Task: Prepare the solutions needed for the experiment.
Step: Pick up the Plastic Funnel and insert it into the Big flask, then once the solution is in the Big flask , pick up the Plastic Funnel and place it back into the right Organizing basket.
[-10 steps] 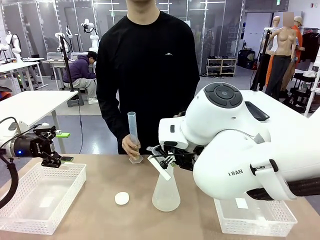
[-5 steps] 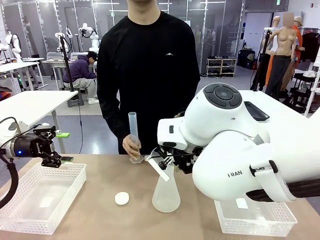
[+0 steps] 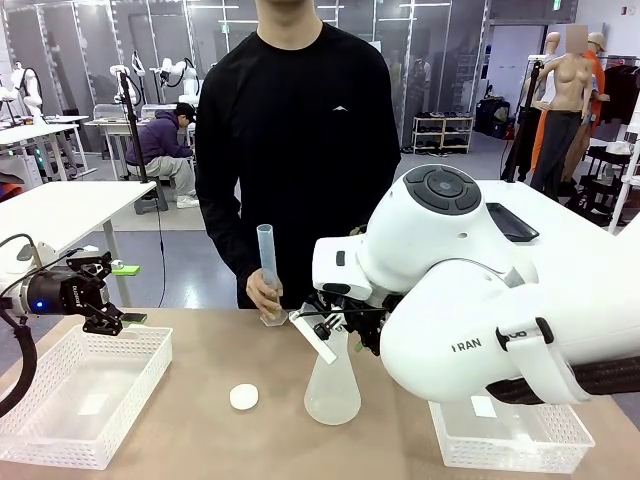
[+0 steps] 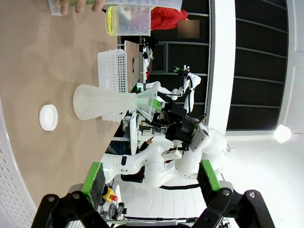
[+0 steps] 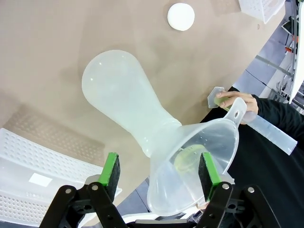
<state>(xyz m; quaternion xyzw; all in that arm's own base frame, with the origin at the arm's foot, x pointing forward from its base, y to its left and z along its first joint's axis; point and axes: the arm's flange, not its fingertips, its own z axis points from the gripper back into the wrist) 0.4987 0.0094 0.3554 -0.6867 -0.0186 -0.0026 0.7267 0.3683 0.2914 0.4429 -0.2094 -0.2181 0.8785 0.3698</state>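
Observation:
A clear conical flask (image 3: 332, 388) (image 5: 124, 97) stands mid-table with a translucent funnel (image 3: 322, 337) (image 5: 197, 161) resting in its neck. My right gripper (image 3: 334, 322) (image 5: 160, 172) is open; its green pads straddle the funnel's rim. Across the table a person's hand holds a tall graduated cylinder (image 3: 266, 272) (image 5: 270, 134) upright on the table. A pale yellow-green tint, the solutions (image 5: 220, 100), shows at its base by the fingers. My left gripper (image 3: 113, 320) (image 4: 151, 175) hangs open and empty above the left basket, pointing across at the flask (image 4: 105, 101).
A white round cap (image 3: 243, 397) (image 5: 181, 16) (image 4: 48, 117) lies left of the flask. White mesh baskets sit at the near left (image 3: 60, 440) and near right (image 3: 560, 445). A yellow-rimmed translucent container (image 4: 128, 21) shows at the far side. My bulky right arm fills the right half.
My right gripper has opened off the funnel, which now sits in the flask's neck. The arm shifted slightly left. My left arm and the person's hand have stayed still.

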